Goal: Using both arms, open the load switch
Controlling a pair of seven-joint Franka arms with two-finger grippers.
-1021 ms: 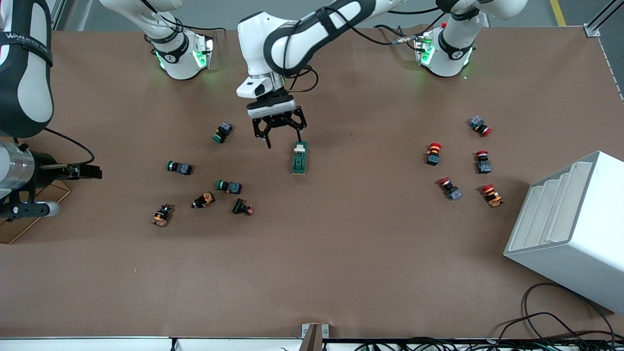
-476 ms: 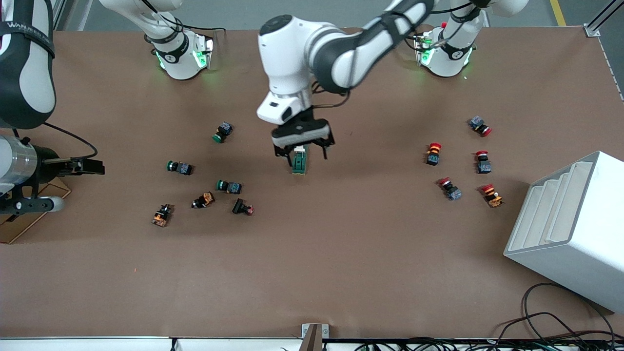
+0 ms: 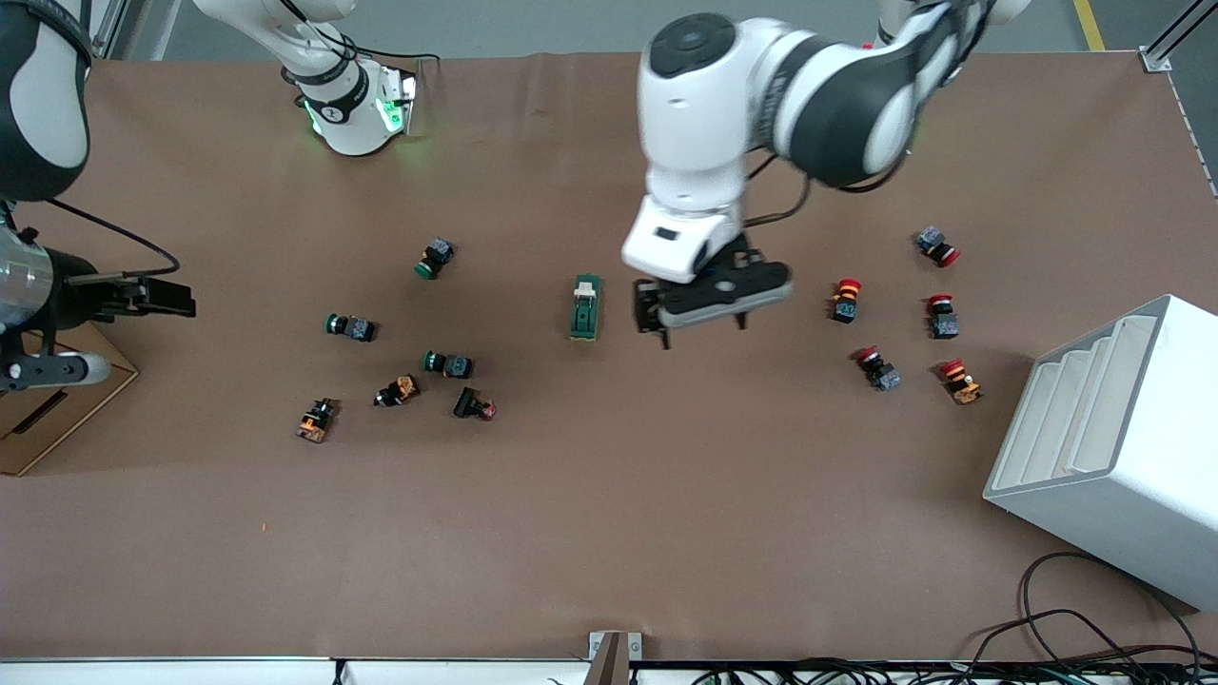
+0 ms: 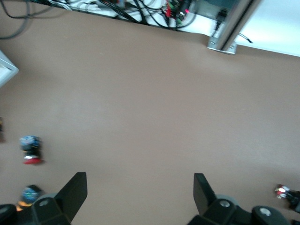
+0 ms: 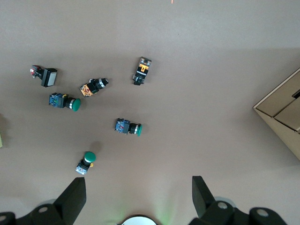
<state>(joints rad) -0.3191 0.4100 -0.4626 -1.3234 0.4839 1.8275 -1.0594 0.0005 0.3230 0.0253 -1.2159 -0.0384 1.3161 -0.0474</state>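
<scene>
The load switch (image 3: 585, 307), a dark green block with a white lever at its end toward the arms' bases, lies flat on the brown table (image 3: 609, 514) near its middle. My left gripper (image 3: 699, 326) hangs open beside the switch, on the side of the left arm's end, touching nothing. In the left wrist view the left gripper (image 4: 140, 192) has only bare table between its fingers, and the switch is out of view. My right gripper (image 3: 171, 297) waits, raised at the right arm's end of the table. The right wrist view shows the right gripper (image 5: 139, 197) open and empty.
Several green-capped and orange buttons (image 3: 447, 363) lie scattered toward the right arm's end, also seen as buttons (image 5: 128, 127) in the right wrist view. Several red-capped buttons (image 3: 845, 298) lie toward the left arm's end. A white stepped box (image 3: 1113, 447) and a cardboard box (image 3: 48, 419) stand at the table's ends.
My left gripper pulled away from over the load switch toward the left arm's end and rose. The switch stayed in place. The right arm barely shifted.
</scene>
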